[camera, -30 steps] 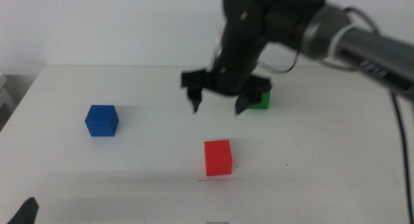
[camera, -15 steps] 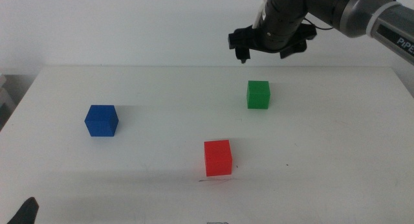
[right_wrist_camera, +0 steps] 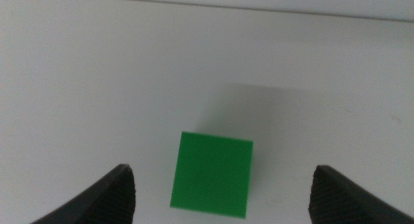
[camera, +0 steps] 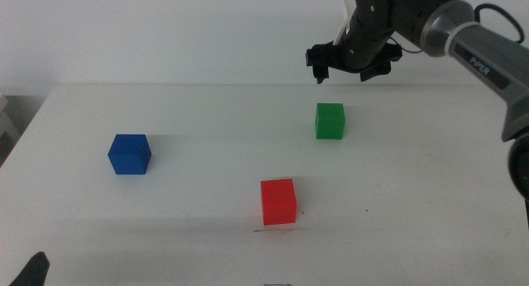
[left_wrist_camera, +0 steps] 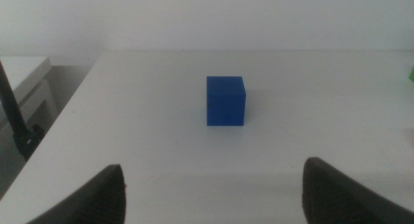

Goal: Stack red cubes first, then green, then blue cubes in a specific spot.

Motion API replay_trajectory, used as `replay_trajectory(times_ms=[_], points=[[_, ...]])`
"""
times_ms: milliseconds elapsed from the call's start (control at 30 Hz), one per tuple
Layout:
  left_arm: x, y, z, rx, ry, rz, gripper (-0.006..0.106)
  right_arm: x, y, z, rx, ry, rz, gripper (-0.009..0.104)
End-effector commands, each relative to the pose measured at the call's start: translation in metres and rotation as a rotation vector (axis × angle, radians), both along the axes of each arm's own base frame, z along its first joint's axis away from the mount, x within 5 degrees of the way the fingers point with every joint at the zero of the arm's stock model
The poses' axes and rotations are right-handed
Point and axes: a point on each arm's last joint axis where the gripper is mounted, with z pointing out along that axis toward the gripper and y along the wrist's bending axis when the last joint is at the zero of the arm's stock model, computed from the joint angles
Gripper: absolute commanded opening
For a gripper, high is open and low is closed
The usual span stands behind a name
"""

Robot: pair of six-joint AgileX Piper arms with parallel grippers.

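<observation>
The red cube [camera: 278,201] sits near the table's front centre, on the spot marked by a thin dark scribbled line [camera: 275,229] and a tiny dot [camera: 302,212]. The green cube [camera: 330,121] [right_wrist_camera: 211,174] stands behind it to the right. My right gripper [camera: 351,72] [right_wrist_camera: 220,198] hovers open above and just behind the green cube, holding nothing. Far to the left lies the blue cube [camera: 129,154] [left_wrist_camera: 226,101]. My left gripper [left_wrist_camera: 213,198] waits open at the front left corner, with only a dark tip [camera: 31,270] showing in the middle view.
The white table [camera: 198,112] ends at a back edge just behind the right gripper. A white shelf [left_wrist_camera: 22,75] and a dark cable [left_wrist_camera: 16,114] lie beyond the table's left edge.
The right gripper has moved back and right, uncovering the green cube; it now hovers over it. The cubes have not moved.
</observation>
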Motion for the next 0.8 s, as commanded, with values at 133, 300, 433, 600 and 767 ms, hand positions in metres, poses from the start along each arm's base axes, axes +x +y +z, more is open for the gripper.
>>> replay_trajectory(times_ms=[133, 300, 433, 600, 767], points=[[-0.001, -0.001, 0.009, -0.019, -0.101, -0.007, 0.093, 0.011, -0.003, 0.017, 0.023, -0.089, 0.052, 0.076], [-0.001, -0.001, 0.009, -0.019, -0.101, -0.007, 0.093, 0.021, 0.0, -0.01, 0.0, -0.068, 0.045, 0.076], [-0.001, -0.001, 0.009, -0.019, -0.101, -0.007, 0.093, 0.029, 0.002, -0.021, 0.01, -0.098, 0.036, 0.076], [-0.001, -0.001, 0.009, -0.019, -0.101, -0.007, 0.093, 0.031, 0.003, -0.036, 0.0, -0.068, 0.031, 0.071], [-0.001, -0.001, 0.009, -0.019, -0.101, -0.007, 0.093, 0.032, 0.003, -0.037, -0.01, -0.076, 0.032, 0.034]])
